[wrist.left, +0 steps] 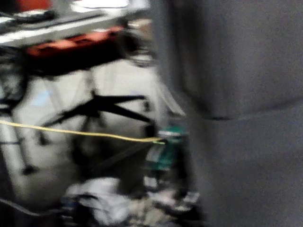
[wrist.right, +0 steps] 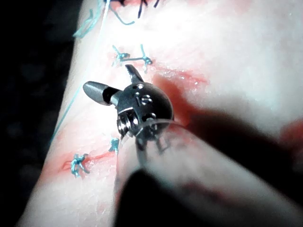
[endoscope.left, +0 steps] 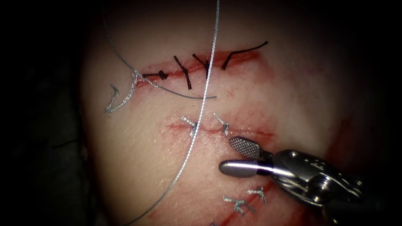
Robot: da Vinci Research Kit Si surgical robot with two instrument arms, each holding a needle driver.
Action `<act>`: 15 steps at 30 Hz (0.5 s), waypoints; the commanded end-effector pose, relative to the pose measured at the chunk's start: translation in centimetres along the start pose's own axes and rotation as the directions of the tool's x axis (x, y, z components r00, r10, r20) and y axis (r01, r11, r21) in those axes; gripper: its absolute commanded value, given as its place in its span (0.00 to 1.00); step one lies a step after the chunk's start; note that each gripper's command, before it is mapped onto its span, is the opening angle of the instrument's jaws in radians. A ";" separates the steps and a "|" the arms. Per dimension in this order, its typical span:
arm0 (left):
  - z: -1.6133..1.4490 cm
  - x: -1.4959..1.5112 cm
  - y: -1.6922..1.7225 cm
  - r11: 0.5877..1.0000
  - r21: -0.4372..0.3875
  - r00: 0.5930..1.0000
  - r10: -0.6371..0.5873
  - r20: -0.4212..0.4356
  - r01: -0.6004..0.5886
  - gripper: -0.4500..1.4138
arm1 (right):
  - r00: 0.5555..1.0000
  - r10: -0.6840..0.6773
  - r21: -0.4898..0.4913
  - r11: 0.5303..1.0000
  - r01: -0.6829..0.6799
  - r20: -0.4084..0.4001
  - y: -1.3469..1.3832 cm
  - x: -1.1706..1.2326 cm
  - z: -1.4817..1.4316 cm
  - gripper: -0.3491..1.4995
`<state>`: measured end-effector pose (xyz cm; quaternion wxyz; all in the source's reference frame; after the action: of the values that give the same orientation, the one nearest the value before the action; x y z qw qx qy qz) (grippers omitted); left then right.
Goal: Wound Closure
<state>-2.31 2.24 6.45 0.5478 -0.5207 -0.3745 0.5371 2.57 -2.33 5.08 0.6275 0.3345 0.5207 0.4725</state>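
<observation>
End effector (endoscope.left: 234, 157) gapes empty beside thread (endoscope.left: 201, 113) on tissue (endoscope.left: 138, 163)

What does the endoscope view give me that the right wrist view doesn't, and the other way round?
Endoscope view: the upper cut with its dark stitches, and the silver thread running down across the tissue on a long line.

Right wrist view: the right tool's wrist joint seen from behind along the shaft.

Both: the right tool with jaws open, holding nothing, beside the lower cut and its light knots. I cannot make out a needle.
</observation>
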 end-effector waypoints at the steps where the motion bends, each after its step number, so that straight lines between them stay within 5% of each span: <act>1: 0.06 0.02 -0.02 1.000 -0.001 1.000 -0.002 0.001 0.002 0.00 | 1.000 0.008 -0.005 1.000 -0.008 -0.006 -0.02 -0.01 0.15 0.93; 15: 0.13 0.06 0.05 1.000 -0.005 1.000 0.012 -0.002 -0.012 0.00 | 0.999 0.048 -0.026 0.998 -0.049 -0.015 0.00 -0.19 0.65 0.93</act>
<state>-2.38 2.28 6.36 0.5443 -0.5240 -0.3726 0.5388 3.10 -2.45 5.28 0.6161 0.3349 0.5097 0.4986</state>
